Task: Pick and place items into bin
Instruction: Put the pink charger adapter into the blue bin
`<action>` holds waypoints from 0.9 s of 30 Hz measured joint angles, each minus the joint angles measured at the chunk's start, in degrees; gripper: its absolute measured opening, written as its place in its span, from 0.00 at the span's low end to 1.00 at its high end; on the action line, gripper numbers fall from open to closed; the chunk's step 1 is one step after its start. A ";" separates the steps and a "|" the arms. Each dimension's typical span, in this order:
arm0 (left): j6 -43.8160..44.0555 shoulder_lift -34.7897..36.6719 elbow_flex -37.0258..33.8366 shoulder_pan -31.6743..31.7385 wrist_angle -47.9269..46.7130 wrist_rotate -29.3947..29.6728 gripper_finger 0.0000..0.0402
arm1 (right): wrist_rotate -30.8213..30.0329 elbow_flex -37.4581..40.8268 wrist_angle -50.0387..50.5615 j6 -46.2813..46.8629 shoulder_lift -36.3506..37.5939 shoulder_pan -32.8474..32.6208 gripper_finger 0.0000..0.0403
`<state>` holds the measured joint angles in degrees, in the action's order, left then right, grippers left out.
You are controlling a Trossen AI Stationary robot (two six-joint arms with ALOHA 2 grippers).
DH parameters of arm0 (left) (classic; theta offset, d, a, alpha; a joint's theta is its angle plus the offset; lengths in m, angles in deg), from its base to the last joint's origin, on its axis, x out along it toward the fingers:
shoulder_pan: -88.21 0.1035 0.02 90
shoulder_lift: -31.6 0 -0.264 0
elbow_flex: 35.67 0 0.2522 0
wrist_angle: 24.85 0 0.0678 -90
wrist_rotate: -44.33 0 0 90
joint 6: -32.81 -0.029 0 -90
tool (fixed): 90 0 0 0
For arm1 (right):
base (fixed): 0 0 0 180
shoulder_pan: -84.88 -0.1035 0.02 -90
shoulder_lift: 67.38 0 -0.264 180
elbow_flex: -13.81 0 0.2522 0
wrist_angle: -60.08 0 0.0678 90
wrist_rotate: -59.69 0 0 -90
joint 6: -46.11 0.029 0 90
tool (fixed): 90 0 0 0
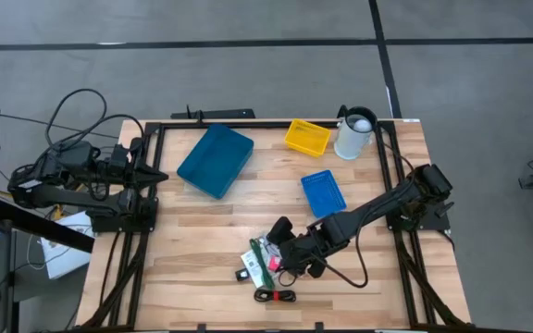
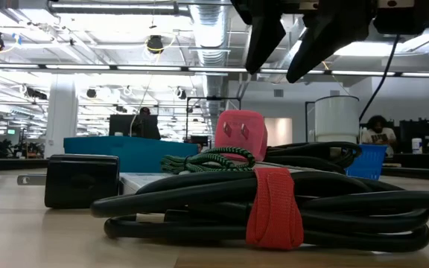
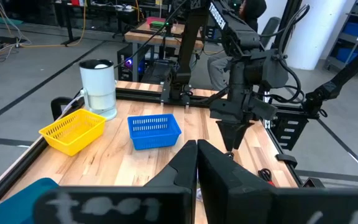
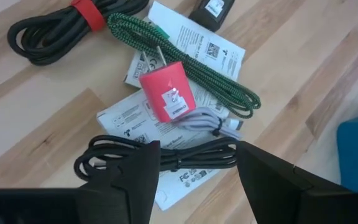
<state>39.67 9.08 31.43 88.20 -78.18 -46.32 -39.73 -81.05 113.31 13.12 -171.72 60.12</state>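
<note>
The items lie in a pile near the table's front middle: white printed cards (image 4: 194, 46), a green braided cable (image 4: 185, 53), a red-pink plug (image 4: 166, 93), a small coil of black cord (image 4: 166, 158) and a grey cable (image 4: 211, 119). A black adapter (image 4: 213, 9) and a larger black cord bound with a red strap (image 2: 274, 208) lie beside them. My right gripper (image 4: 197, 171) hangs open above the pile, its fingers on either side of the small black coil, clear of it in the low view (image 2: 272, 73). My left gripper (image 3: 196, 168) waits shut at the table's left.
A teal bin (image 1: 216, 159) stands at the back left of centre. A yellow basket (image 1: 306, 137) and a white cylinder (image 1: 354, 134) stand at the back right, with a blue basket (image 1: 323, 192) nearer the middle. Bare wood lies to the pile's left.
</note>
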 joint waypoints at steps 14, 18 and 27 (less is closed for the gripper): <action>0.00 0.02 0.00 0.00 -0.02 0.00 0.00 | -1.27 -5.73 5.26 6.17 0.04 0.47 0.50; 0.00 0.00 0.00 0.00 -0.02 0.00 0.00 | -1.12 -5.73 6.30 6.03 0.04 0.39 0.50; 0.00 0.01 0.02 0.00 -0.50 0.00 0.00 | -1.04 -12.12 12.93 3.10 -7.09 -0.91 0.50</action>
<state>39.67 9.08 31.45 88.20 -78.68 -46.32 -40.77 -93.17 126.24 16.22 -178.81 59.22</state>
